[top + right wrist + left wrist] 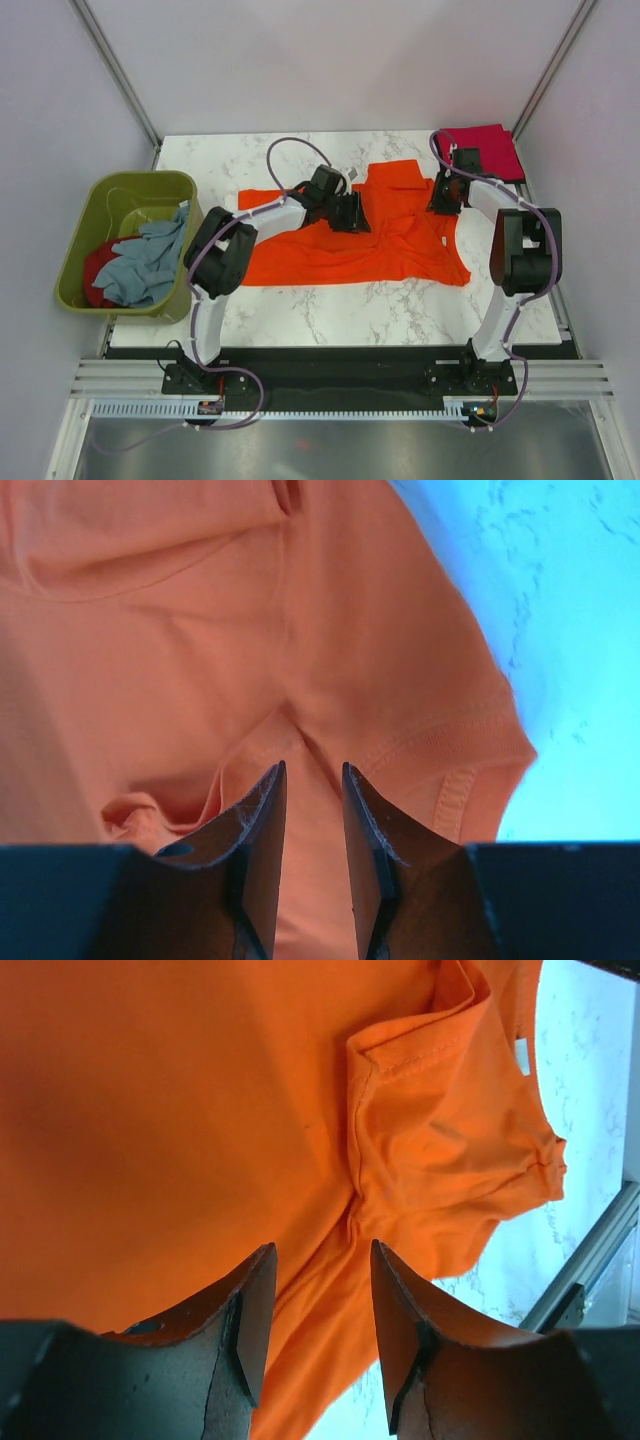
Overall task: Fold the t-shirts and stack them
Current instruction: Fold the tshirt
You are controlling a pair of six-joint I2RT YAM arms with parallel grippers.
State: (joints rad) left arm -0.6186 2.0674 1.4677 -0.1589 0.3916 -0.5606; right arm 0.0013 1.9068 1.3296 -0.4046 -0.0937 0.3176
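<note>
A bright orange t-shirt (390,235) lies spread on the marble table (330,310), its sleeve (450,1140) folded over in the left wrist view. My left gripper (352,213) (322,1250) hovers low over the shirt's upper middle, jaws open, with a loose ridge of orange cloth under the gap. Over the shirt's right sleeve (440,740), my right gripper (443,200) (313,770) stands narrowly open, with a raised crease of cloth running between its fingers. A folded crimson t-shirt (488,150) rests at the back right corner.
An olive-green tub (90,240) stands off the table's left edge, holding a crumpled grey-blue t-shirt (150,260) and a red one (98,272). Metal frame posts rise at both back corners. Cables loop over both arms.
</note>
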